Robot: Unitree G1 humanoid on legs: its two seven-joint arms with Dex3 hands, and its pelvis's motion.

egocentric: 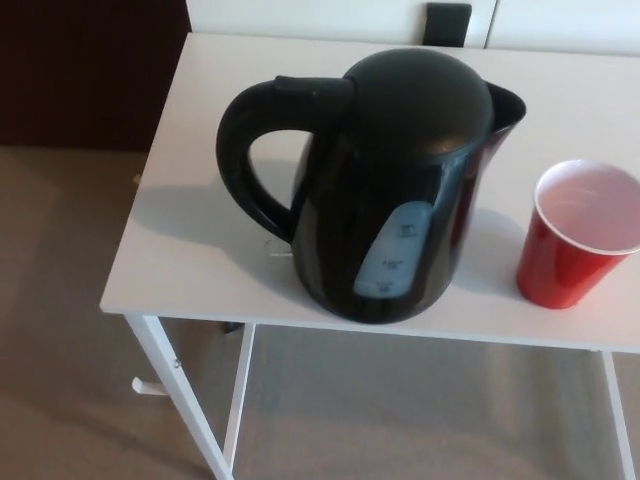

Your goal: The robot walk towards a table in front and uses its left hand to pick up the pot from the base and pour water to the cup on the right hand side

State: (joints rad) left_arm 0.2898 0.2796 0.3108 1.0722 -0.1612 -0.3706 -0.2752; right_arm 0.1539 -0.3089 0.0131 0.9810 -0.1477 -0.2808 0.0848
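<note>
A black electric kettle (390,190) stands upright on the white table (190,240), near its front edge. Its looped handle (250,150) points to the picture's left and its spout (505,100) to the right. A water-level window shows on its front. I cannot make out a separate base under it. A red plastic cup (575,235) with a white inside stands upright to the right of the kettle, a small gap apart, partly cut by the picture's right edge. Neither of my hands shows in the head view.
The table's left edge and front edge lie close to the kettle. White table legs (180,395) drop to a beige carpet (60,330). A dark wall (90,70) is at the back left. A black object (447,22) sits at the table's far edge.
</note>
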